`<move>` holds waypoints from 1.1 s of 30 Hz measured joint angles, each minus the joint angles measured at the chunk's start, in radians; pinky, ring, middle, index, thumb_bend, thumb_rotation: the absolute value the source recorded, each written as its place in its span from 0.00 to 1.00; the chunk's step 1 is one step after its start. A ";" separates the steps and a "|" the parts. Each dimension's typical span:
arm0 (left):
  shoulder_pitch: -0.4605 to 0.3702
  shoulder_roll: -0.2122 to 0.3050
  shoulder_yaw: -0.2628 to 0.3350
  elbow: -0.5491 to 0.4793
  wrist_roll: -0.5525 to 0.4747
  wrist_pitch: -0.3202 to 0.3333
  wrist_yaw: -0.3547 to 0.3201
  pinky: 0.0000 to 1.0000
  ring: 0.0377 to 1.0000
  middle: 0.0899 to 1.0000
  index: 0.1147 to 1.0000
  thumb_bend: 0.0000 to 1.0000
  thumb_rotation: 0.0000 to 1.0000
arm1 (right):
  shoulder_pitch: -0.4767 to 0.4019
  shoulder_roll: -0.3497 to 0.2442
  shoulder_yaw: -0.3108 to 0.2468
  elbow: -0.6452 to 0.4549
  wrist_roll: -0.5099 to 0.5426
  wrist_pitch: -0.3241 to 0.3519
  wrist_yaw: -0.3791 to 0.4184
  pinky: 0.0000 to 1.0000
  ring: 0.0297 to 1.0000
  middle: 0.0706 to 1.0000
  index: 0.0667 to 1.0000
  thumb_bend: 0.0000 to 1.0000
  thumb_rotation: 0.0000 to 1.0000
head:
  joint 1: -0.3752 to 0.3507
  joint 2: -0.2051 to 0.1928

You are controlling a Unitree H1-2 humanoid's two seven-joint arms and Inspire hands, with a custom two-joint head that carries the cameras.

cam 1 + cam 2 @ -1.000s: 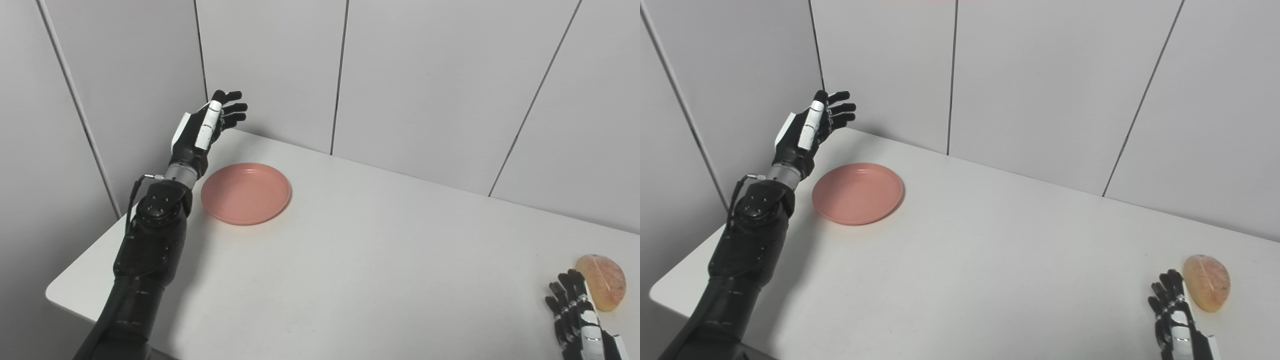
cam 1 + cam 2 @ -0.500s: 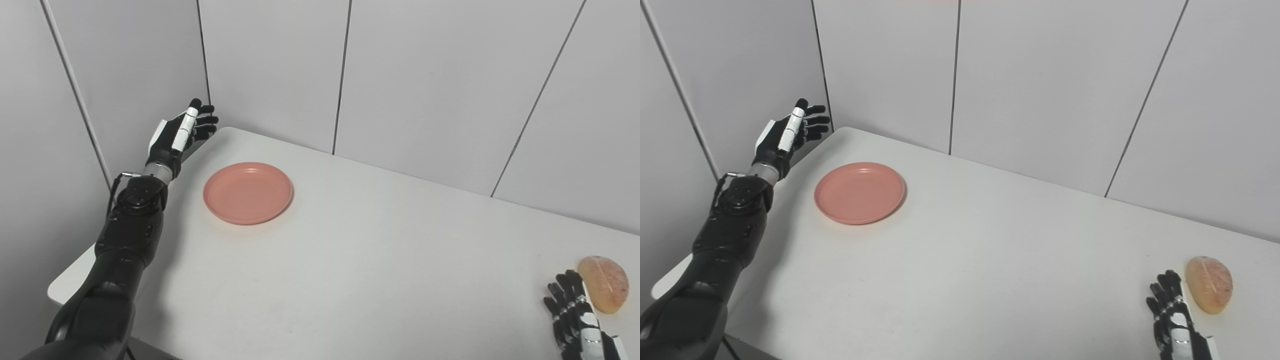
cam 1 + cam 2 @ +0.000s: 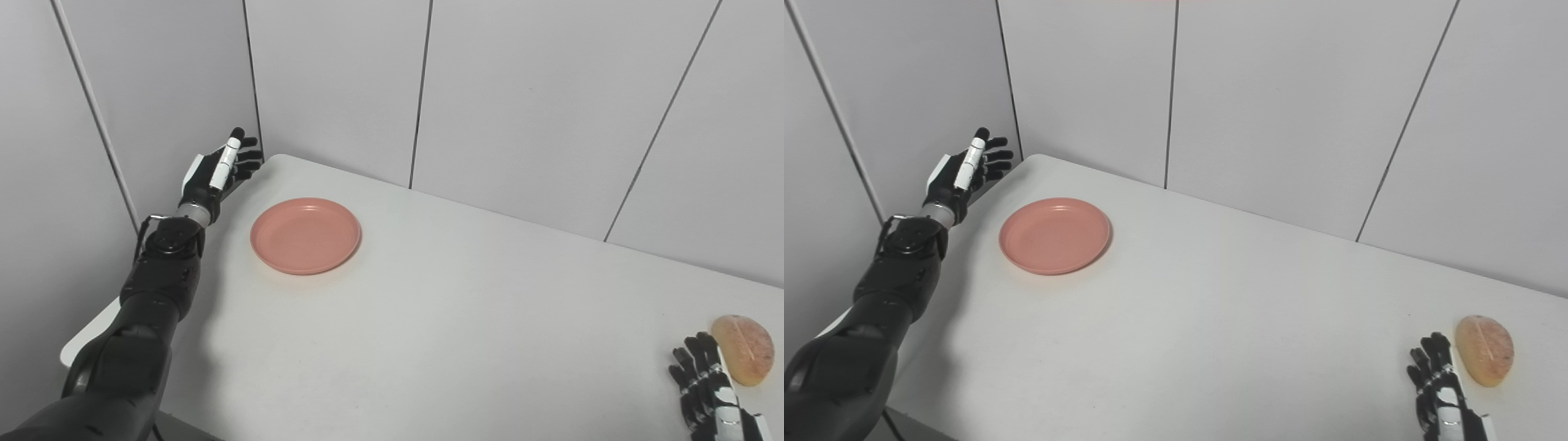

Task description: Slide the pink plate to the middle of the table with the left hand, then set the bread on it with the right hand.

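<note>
The pink plate (image 3: pixel 305 234) lies flat on the white table (image 3: pixel 441 318) near its far left corner. My left hand (image 3: pixel 219 168) is open and raised at the table's left edge, to the left of the plate and apart from it, fingers spread toward the back wall. The bread (image 3: pixel 742 348), a tan oval loaf, lies at the table's right side. My right hand (image 3: pixel 707 392) is open and empty at the bottom right, fingers up, just left of the bread; I cannot tell whether it touches the loaf.
Grey wall panels (image 3: pixel 527 104) stand close behind the table and along its left side, meeting in a corner just behind my left hand. The table's left front corner (image 3: pixel 67 355) is beside my left forearm.
My left hand has swung left and back, from over the table beside the plate to the table's left edge near the wall corner. Plate, bread and right hand stay put. The view shifted slightly.
</note>
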 measured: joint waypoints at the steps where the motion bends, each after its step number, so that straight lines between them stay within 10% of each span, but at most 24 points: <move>1: 0.000 -0.007 0.001 0.006 -0.007 -0.002 0.000 0.78 0.77 0.75 0.74 0.78 1.00 | 0.001 0.000 -0.001 -0.001 0.000 0.000 0.000 1.00 0.98 0.99 0.99 0.74 0.96 | -0.003 -0.002; 33: -0.024 -0.105 -0.019 0.155 -0.050 -0.106 -0.018 0.79 0.77 0.75 0.75 0.77 1.00 | 0.025 0.002 -0.004 -0.034 -0.003 0.001 -0.022 0.99 0.97 0.98 0.99 0.80 0.95 | -0.009 0.028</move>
